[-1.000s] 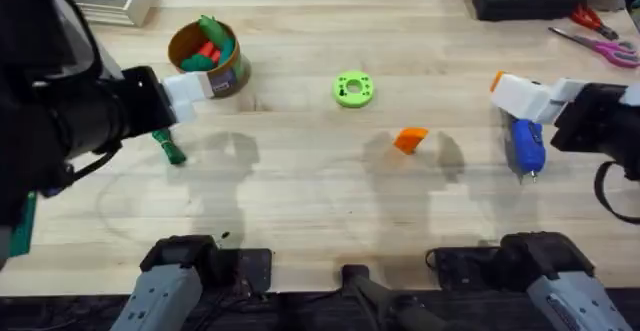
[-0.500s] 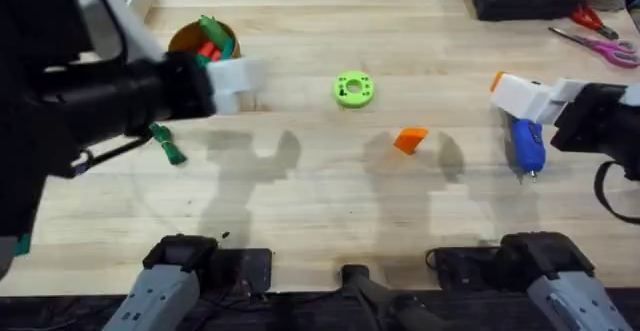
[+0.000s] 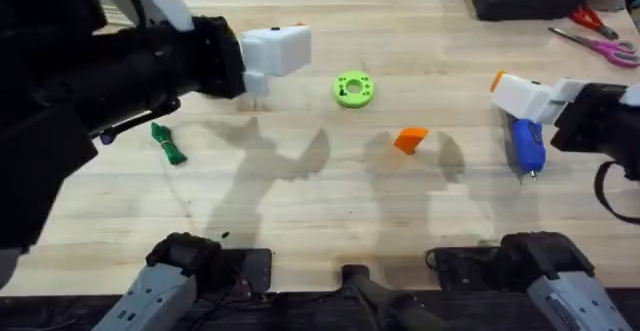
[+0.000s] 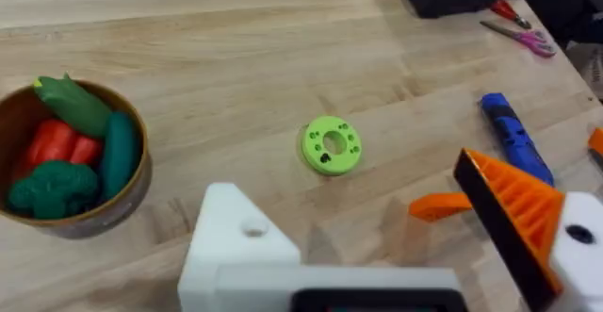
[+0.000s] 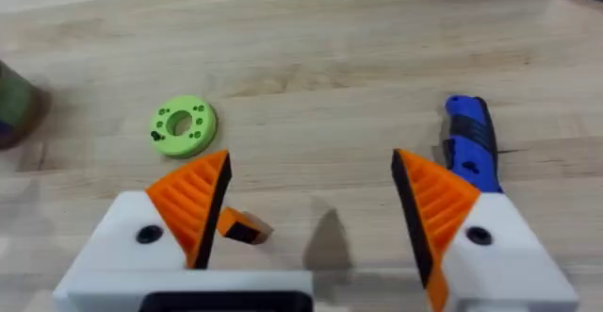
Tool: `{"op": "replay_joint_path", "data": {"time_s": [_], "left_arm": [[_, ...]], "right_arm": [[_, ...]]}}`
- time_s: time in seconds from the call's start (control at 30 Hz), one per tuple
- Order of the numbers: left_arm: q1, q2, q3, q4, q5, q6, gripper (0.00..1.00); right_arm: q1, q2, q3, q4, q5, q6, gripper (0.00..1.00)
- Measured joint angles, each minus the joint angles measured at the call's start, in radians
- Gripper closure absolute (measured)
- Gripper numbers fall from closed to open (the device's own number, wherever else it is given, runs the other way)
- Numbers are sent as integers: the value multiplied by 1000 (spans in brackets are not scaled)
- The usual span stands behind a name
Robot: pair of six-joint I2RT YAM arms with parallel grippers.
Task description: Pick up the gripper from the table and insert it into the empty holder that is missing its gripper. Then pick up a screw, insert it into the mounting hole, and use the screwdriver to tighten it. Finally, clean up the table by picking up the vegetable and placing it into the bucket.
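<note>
Gripper [image 3: 409,139] showing solid orange, screwdriver [image 3: 525,145] blue. Ring [image 3: 352,89] showing bright green. Bucket [image 4: 113,204] showing brown, holding red and green vegetables [image 4: 68,147]. Surface [image 3: 300,201] showing pale wood grain. Right hand [image 5: 306,199] showing orange ribbed pads on white bases.

The left arm [image 3: 110,71] hides the bucket [image 4: 71,175] overhead.

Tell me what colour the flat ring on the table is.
Bright green; the ring shows best in the left wrist view.

Orange gripper [image 3: 410,139] mid-table; blue screwdriver [image 3: 526,145] flat, well right
</note>
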Motion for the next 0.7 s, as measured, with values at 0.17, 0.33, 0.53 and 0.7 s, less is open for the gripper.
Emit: {"op": "replay_joint_path", "data": {"time_s": [0.17,0.33,0.53,0.7], "left_arm": [[-7,-49,-84,133,-11,1,15],[-49,-247,-331,368,-15,11,14],[-99,-545,-622,553,-15,23,12],[-103,-745,-795,602,-15,29,14]], "right_arm": [[0,0,0,0,0,0,12],[0,0,0,0,0,0,12],[0,0,0,0,0,0,12],[0,0,0,0,0,0,12]]}}
